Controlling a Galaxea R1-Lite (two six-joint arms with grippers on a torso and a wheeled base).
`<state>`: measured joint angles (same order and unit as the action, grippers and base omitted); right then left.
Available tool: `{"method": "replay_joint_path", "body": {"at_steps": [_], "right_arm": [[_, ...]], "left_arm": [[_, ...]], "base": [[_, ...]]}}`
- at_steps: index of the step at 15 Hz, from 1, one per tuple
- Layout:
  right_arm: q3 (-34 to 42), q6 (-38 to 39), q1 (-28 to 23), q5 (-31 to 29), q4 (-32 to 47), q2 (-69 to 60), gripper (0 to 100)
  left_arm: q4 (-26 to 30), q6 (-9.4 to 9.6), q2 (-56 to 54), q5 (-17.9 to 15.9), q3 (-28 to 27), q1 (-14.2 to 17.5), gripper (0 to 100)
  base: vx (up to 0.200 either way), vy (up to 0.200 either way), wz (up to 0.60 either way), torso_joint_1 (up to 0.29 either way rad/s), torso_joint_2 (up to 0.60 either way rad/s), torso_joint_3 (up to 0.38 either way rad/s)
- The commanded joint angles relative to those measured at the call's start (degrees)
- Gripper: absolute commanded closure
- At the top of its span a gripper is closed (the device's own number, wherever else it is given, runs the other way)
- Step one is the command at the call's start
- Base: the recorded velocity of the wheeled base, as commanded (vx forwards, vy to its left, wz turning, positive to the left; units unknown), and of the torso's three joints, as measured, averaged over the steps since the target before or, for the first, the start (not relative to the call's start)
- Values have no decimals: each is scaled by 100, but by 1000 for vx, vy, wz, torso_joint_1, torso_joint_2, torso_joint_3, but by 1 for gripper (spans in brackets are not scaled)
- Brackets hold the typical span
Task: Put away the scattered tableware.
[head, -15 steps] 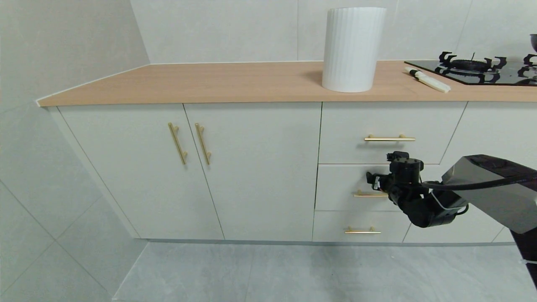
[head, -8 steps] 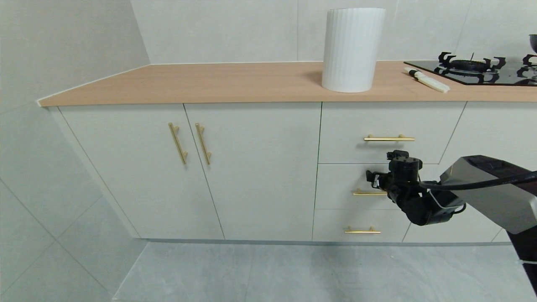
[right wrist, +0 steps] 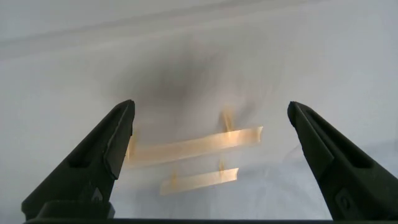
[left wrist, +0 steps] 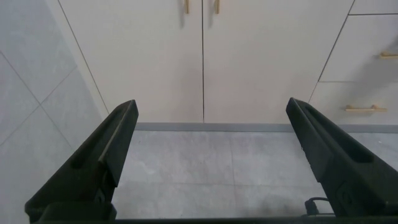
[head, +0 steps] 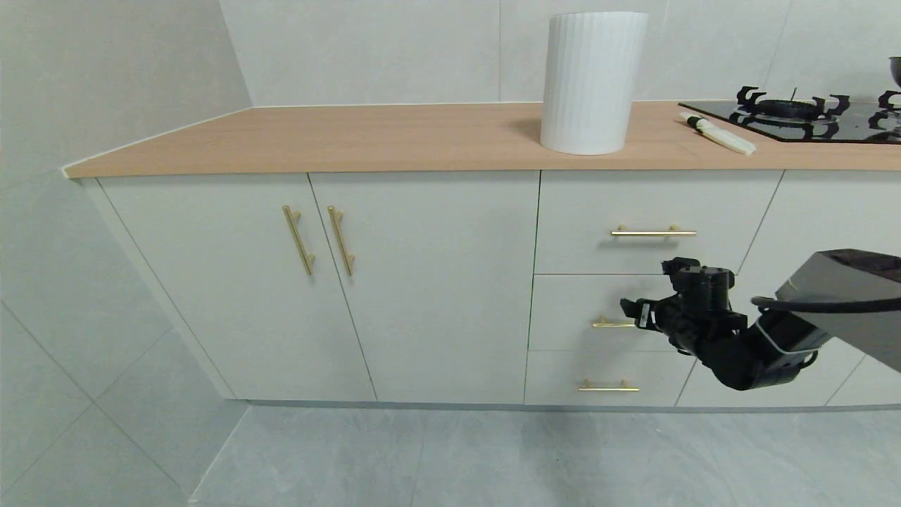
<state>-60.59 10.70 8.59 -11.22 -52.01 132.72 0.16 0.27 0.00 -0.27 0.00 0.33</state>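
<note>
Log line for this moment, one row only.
right end effector: open, facing gold bar handle of shut middle pale-grey drawer | left end effector: open, aimed at grey tiled floor | cream utensil: on wooden countertop

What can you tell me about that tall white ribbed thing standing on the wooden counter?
It is a tall white cylinder with fine vertical ribs down its side, matte like ceramic or plastic. It stands upright on the wooden countertop near the front edge, above the drawers. Nothing touches it; a pale utensil lies apart on its right, toward the hob. Whether its top is open cannot be seen.
</note>
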Motion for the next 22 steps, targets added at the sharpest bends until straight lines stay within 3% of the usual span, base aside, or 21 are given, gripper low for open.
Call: {"method": "replay_joint_path", "body": {"at_steps": [1,3,10,13,18,22], "right_arm": [[1409,-24,116,814,841,-2031,0],[1875,-16,230,884,1562,-3085,0],[3651,-77,389,128,2001,-6469,0],[4160,-525,362,-127,2450,-8297,0],[3809,-1193,143,-522,5341,-11259,0],[3861,-1738,-438,-390,6282,-12780,0]], "left_arm": [[2,0,0,0,0,2,0],[2,0,0,0,0,2,0],[2,0,0,0,0,2,0],[2,0,0,0,0,2,0],[2,0,0,0,0,2,0],[2,0,0,0,0,2,0]], "base": [[0,0,0,0,0,0],[0,0,0,0,0,0],[0,0,0,0,0,0],[0,0,0,0,0,0],[0,0,0,0,0,0],[0,0,0,0,0,0]]}}
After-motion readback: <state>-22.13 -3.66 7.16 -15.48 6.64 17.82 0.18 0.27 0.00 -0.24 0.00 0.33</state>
